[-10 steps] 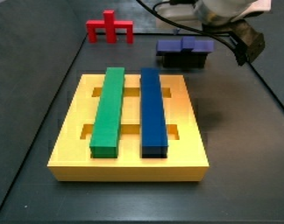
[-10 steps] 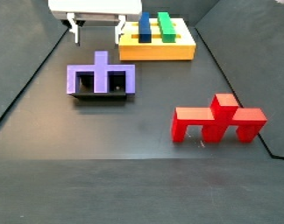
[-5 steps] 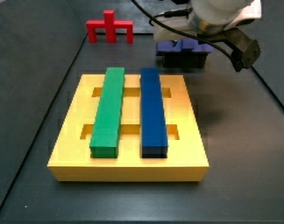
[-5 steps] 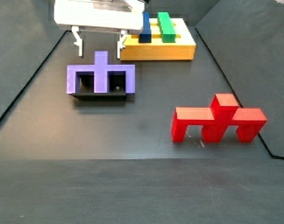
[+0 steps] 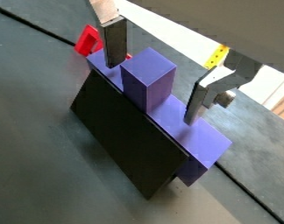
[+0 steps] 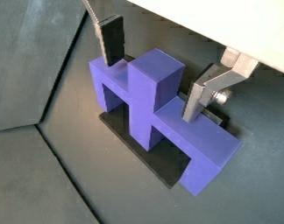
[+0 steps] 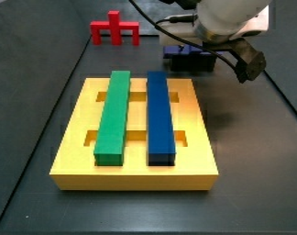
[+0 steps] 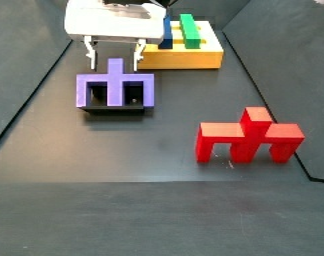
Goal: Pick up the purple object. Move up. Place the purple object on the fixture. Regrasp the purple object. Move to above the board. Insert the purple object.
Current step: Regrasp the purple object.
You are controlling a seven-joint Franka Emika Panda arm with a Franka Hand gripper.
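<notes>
The purple object (image 8: pixel 115 90) rests on the black fixture (image 8: pixel 114 110) with its central post pointing up; both wrist views show it close up (image 5: pixel 151 83) (image 6: pixel 151 87). My gripper (image 8: pixel 114 52) hangs open just above it. One silver finger (image 6: pixel 113 39) stands on each side of the post with a gap, touching nothing. In a side view the gripper (image 7: pixel 218 50) covers part of the purple object (image 7: pixel 185 57). The yellow board (image 7: pixel 78 138) lies nearer the camera there.
A green bar (image 7: pixel 112 115) and a blue bar (image 7: pixel 159 115) lie lengthwise in the board's grooves. A red piece of like shape (image 8: pixel 249 138) stands apart on the dark floor, also seen behind the board (image 7: pixel 115 29). The floor's raised edges run along both sides.
The gripper has come down over the fixture, so its open fingers now straddle the purple object's post. The purple object and the other pieces have not moved.
</notes>
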